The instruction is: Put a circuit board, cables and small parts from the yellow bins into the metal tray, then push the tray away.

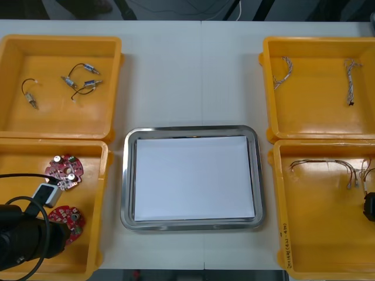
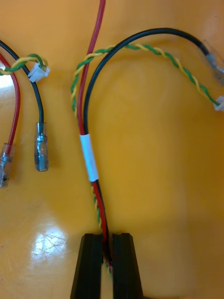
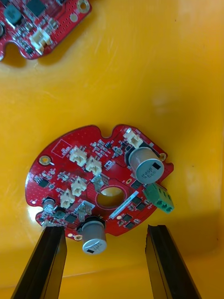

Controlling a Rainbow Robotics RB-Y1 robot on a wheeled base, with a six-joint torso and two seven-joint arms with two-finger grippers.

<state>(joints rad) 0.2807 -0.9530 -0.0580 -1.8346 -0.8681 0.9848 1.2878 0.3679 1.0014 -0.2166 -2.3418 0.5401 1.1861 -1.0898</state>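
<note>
Light tabletop (image 1: 187,76): a white-lined metal tray (image 1: 125,175) lies between yellow bins (image 1: 115,82). Right wrist view: fingers of the right gripper (image 2: 107,237) pinch a red, black and green-yellow cable bundle (image 2: 87,161) running straight ahead. Left wrist view: spread fingers of the left gripper (image 3: 105,231) straddle the near edge of a round red circuit board (image 3: 56,163).

**Boards, cables and parts being held in the bins**

The metal tray (image 1: 125,175), white inside, is being flanked by four yellow bins (image 1: 114,64). Two round red circuit boards (image 1: 64,171) are being held flat, components up, in the near left bin. Small metal parts (image 1: 82,82) are being held in the far left bin. A red, black and green-yellow cable bundle (image 2: 93,163) is being pinched by the right gripper (image 2: 107,261) in the near right bin.
</note>
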